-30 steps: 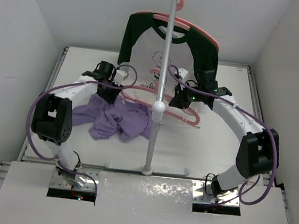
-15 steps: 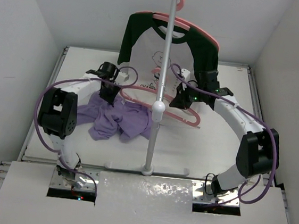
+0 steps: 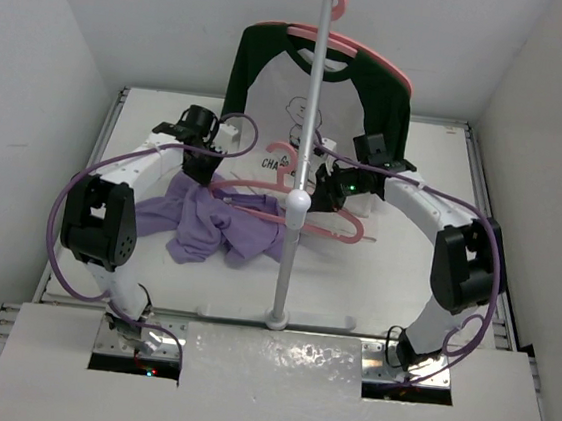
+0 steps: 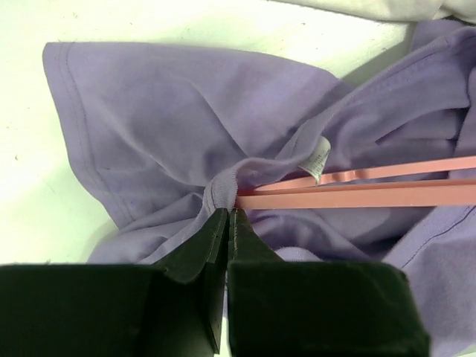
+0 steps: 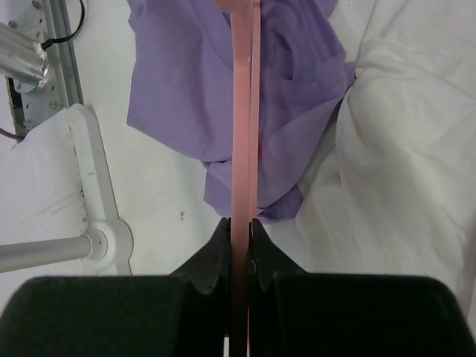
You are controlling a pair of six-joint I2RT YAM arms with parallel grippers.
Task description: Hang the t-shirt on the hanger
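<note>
T-shirt (image 4: 149, 111) cloth sits right at the tips of the left gripper (image 4: 227, 216). Its two dark fingers are nearly shut, nipping a gathered fold at the stitched edge. A small white label (image 4: 316, 160) lies just beside that fold. One end of the hanger (image 4: 357, 195) reaches the same bunch, its pink bars coming in level from the right edge of the left wrist view.

The right gripper (image 5: 239, 223) is clamped on the hanger (image 5: 245, 111), one finger on each side of the thin pink plastic. From there the hanger runs straight away from the fingers, seen edge-on, and passes over the t-shirt (image 5: 178, 74). White cloth (image 5: 401, 149) is heaped to the right of it, and the white foot of the rack (image 5: 97, 230) lies to the left.

From above, the hanger (image 3: 351, 230) has its long axis across the table (image 3: 404, 284), left to right, with the right end a little nearer the arm bases. Its hook points toward the back wall. The left end is at the left gripper (image 3: 202, 167) and the right gripper (image 3: 329, 185) holds it right of the pole (image 3: 308, 123).

The t-shirt (image 3: 224, 230) lies crumpled on the table, left of the pole, with its upper edge lifted at the hanger's left end. Behind, a white shirt with dark green sleeves (image 3: 275, 79) hangs on the rack.
</note>
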